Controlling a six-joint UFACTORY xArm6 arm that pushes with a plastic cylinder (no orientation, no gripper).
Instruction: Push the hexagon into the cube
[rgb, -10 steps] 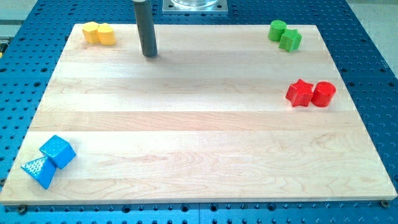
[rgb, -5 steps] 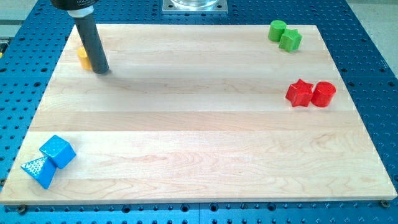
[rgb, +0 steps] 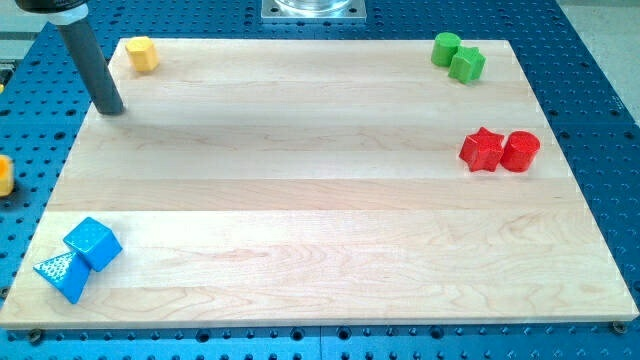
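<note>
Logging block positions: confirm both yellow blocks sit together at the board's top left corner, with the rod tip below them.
Wrong. The camera view shows only one yellow block at that corner; the other yellow block lies off the board, at the view's left edge. My tip is indeed below the corner.

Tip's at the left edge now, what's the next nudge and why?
Probably slide my tip up behind the yellow hexagon, onto its top-right side: it sits at the board's top-left corner, and the blue cube lies far below, bottom-left.
</note>
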